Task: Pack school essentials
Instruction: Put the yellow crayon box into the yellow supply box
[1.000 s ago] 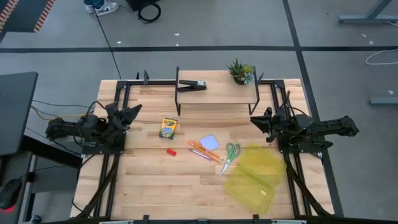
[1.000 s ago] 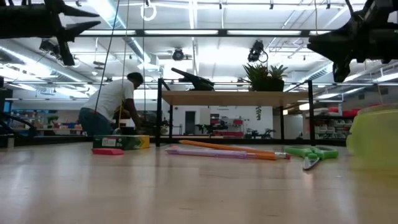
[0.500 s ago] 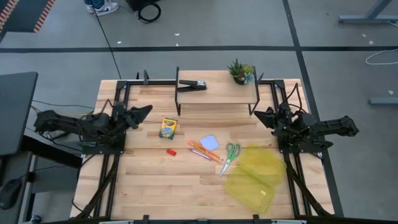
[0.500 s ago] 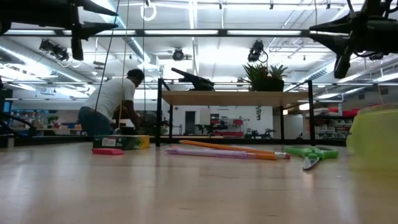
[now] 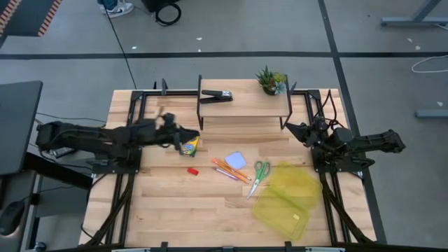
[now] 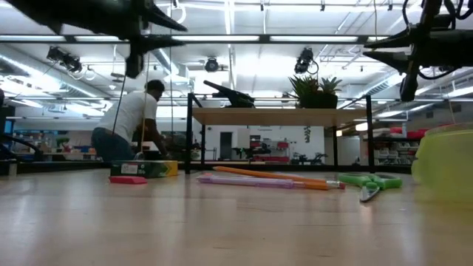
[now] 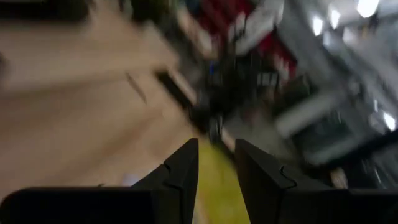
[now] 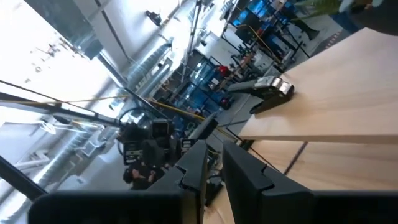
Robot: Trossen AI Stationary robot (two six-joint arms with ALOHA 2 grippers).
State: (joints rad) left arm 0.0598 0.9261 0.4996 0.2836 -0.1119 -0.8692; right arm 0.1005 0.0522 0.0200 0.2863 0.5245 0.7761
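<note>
The yellow-green crayon box point(image 5: 189, 145) lies flat left of centre, with the tiny red piece point(image 5: 192, 171) nearer the near edge. The pale blue notepad point(image 5: 236, 160), the orange and pink pencils point(image 5: 229, 170) and the green-handled scissors point(image 5: 260, 175) lie mid-table. My left gripper point(image 5: 186, 134) hovers high over the crayon box's far end, its fingers point(image 7: 186, 168) a narrow gap apart and touching nothing. My right gripper point(image 5: 290, 129) waits raised near the right edge, slightly open.
A translucent yellow pouch point(image 5: 287, 199) lies at the near right beside the scissors. A black-legged wooden shelf point(image 5: 245, 105) at the far edge carries the black stapler point(image 5: 218, 95) and the potted plant point(image 5: 270, 80). A person point(image 6: 133, 122) bends down in the room beyond.
My left arm has stretched out from the table's left edge toward the middle, carrying its gripper at height to a spot over the crayon box. My right gripper has shifted slightly toward the far edge. Nothing on the table has moved.
</note>
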